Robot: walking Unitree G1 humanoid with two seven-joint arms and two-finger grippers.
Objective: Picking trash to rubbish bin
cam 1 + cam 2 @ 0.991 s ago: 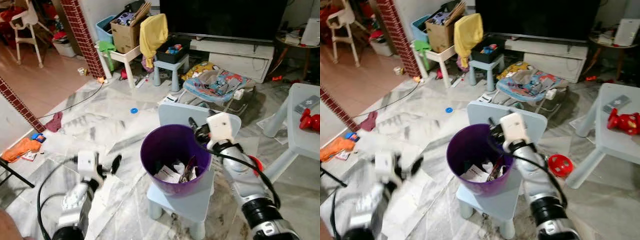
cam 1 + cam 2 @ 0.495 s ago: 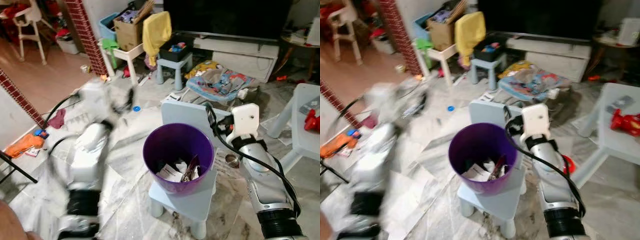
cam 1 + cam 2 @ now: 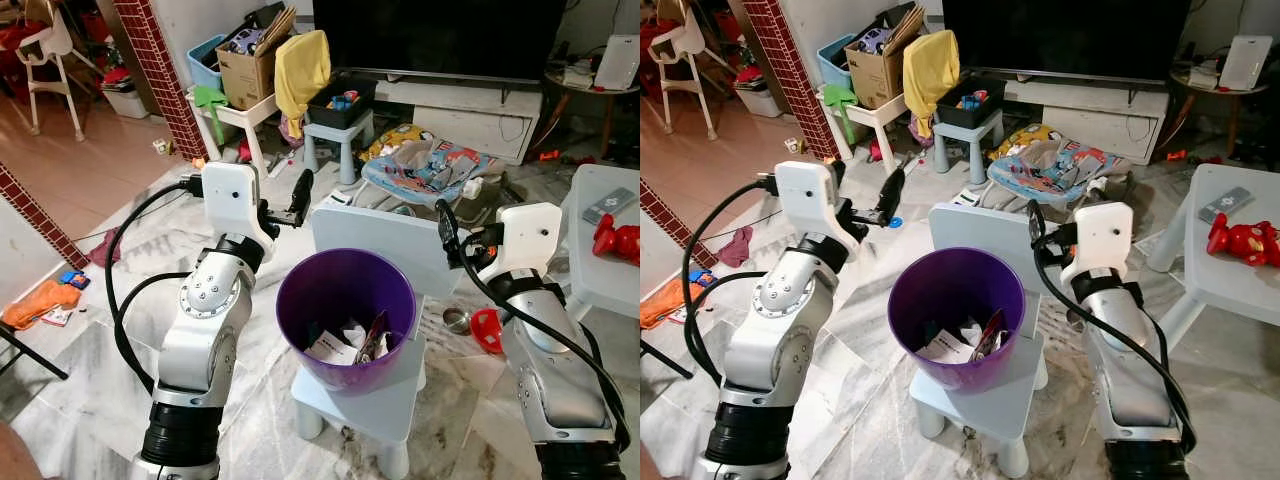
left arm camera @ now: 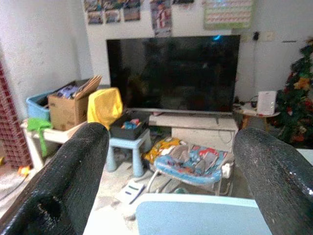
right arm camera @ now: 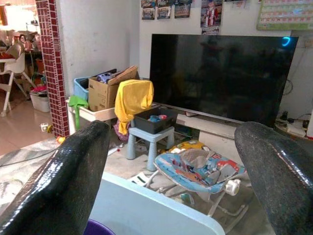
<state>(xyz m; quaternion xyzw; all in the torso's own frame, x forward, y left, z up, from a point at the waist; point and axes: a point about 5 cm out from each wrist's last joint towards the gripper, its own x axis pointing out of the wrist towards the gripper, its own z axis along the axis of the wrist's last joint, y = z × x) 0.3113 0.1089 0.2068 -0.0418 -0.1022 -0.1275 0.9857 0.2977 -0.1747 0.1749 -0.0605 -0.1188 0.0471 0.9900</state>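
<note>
Marble floor (image 3: 110, 330) stretches through a cluttered living room, with a big dark television (image 3: 440, 35) on a white stand (image 3: 470, 110) at the back and a red brick pillar (image 3: 160, 70) to the left. Before the robot stands a small pale blue chair (image 3: 375, 400), and on its seat sits a purple bin (image 3: 345, 315) holding scraps of paper trash (image 3: 335, 348) and a dark wrapper (image 3: 372, 340); any print on them is too small to read.

Left gripper (image 4: 168, 181) is raised beside the bin, to its left and above its rim, fingers spread wide with nothing between them. Right gripper (image 5: 171, 181) is held up on the other side, near the chair's backrest (image 3: 380, 240), its fingers likewise spread apart and empty. Both wrist views look over the backrest toward the television.

Behind, a cardboard box (image 3: 250, 65) rests on a white table (image 3: 245, 115) with a yellow cloth (image 3: 305, 70) draped next to it, and a black tray (image 3: 345, 100) of toys sits on a blue stool (image 3: 340, 135). A baby bouncer (image 3: 435, 170) lies near the stand. A red toy (image 3: 620, 240) lies on a pale table (image 3: 600, 270) to the right. Posters (image 5: 210, 12) and a calendar (image 4: 225, 12) hang above the screen; their writing cannot be read.
</note>
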